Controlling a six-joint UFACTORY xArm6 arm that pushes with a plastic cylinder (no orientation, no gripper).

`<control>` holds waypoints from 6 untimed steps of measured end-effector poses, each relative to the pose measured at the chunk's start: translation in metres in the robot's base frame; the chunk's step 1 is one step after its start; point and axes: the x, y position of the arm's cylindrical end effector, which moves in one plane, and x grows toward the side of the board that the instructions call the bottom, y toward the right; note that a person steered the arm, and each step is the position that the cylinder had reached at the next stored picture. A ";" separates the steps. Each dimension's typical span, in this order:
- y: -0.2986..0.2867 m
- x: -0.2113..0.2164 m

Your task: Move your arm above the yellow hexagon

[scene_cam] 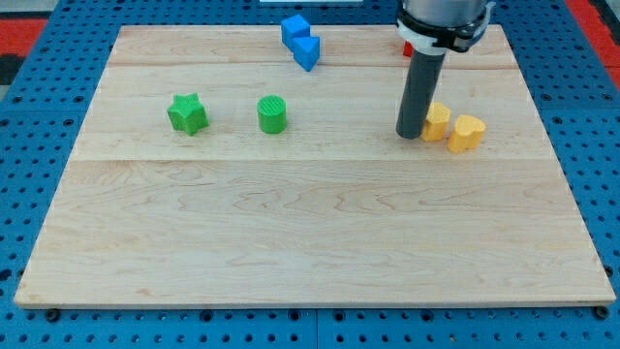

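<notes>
The yellow hexagon (438,121) lies on the wooden board (310,233) at the view's right, partly hidden behind my rod. My tip (410,135) rests on the board just left of the hexagon, touching or nearly touching it. A yellow heart-shaped block (466,133) lies right beside the hexagon on its right.
A green star (187,113) and a green cylinder (273,114) lie at the left middle. A blue block (301,40) lies at the top centre. A red block (408,47) peeks out behind the arm at the top right.
</notes>
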 end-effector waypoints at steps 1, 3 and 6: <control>-0.034 -0.011; -0.042 -0.016; -0.051 -0.022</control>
